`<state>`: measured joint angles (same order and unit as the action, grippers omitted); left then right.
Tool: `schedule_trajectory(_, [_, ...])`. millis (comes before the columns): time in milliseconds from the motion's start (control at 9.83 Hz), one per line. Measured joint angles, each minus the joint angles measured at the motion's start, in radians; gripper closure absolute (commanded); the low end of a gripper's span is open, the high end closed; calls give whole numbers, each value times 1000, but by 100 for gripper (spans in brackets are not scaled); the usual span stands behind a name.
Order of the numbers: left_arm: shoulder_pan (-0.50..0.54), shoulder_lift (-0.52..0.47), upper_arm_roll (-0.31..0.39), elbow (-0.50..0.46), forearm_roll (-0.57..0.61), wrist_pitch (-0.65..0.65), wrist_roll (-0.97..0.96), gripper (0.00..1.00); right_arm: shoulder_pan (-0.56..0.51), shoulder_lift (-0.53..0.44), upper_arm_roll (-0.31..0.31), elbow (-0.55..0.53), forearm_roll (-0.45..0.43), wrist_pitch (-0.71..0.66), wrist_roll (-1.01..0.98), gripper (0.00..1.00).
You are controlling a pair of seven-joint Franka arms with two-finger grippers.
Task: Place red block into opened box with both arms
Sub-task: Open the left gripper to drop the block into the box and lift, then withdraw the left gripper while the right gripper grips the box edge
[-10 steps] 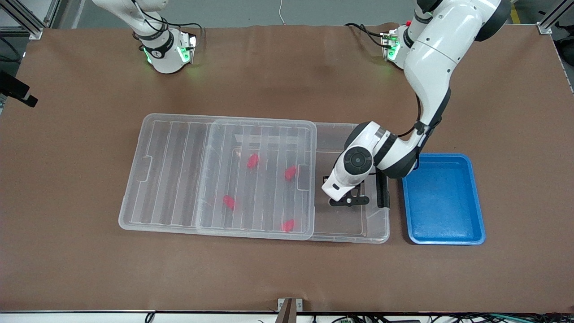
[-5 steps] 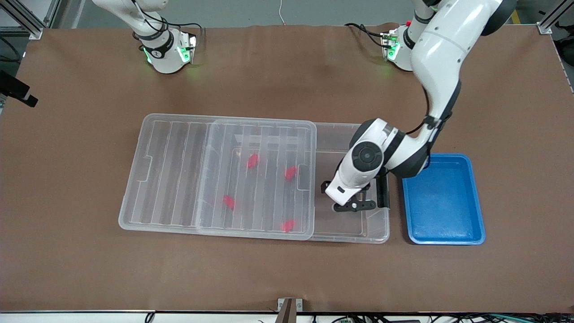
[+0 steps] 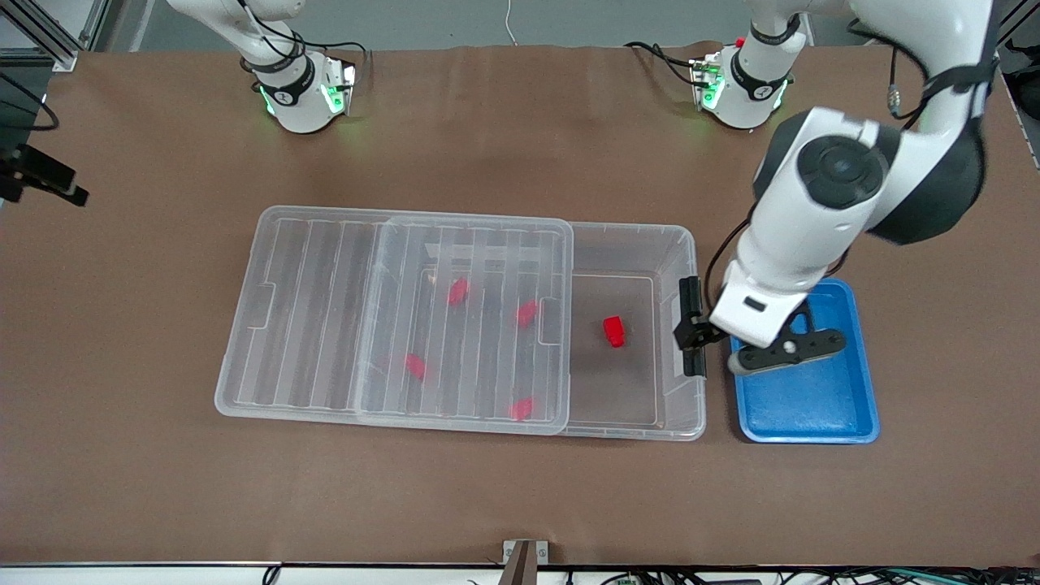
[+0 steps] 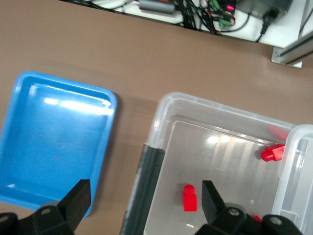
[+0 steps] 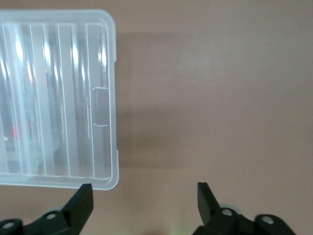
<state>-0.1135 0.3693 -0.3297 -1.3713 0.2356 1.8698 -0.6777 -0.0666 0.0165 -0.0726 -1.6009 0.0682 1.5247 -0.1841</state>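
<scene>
Your red block (image 3: 614,331) lies in the opened box (image 3: 678,244), your left tool (image 3: 780,351) spread empty over the blue tray (image 3: 845,406), your right tool (image 5: 144,208) spread over the worktop (image 5: 220,98), lid (image 5: 58,98) beside it

Bright red block (image 3: 614,331), plain, on the see-through floor of the opened box (image 3: 673,244). Clear, colourless box walls; black latch (image 3: 690,325) on the short end. Ribbed clear lid (image 3: 325,309), striped pale and brown where the desk shows through. Four more red blocks (image 3: 458,291) tinted paler under the lid. Solid blue tray (image 3: 853,406) with a lighter sheen inside. Flat brown desk (image 3: 520,146). White arms with black joint bands; black left end effector (image 3: 784,351) and black right end effector (image 5: 144,205). Green lights at both bases.
</scene>
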Motion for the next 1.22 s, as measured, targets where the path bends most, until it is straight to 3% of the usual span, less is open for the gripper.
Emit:
schedule_trajectory(203, [57, -44, -2, 74, -8, -175, 124, 0, 1, 152, 1, -34, 32, 113, -130, 100])
schedule_trajectory(407, [111, -99, -2, 126, -43, -270, 267, 0, 12, 254, 6, -114, 50, 261, -173, 100])
schedule_trajectory(814, [170, -197, 20, 126, -99, -353, 500, 0, 52, 257, 13, -284, 125, 362, -225, 100])
schedule_trajectory(1119, [110, -299, 200, 28, -188, -375, 681, 0, 85, 250, 14, -308, 151, 362, -230, 100])
schedule_trajectory(1220, [91, -333, 232, -13, -192, -379, 713, 0, 95, 250, 15, -309, 171, 363, -231, 100])
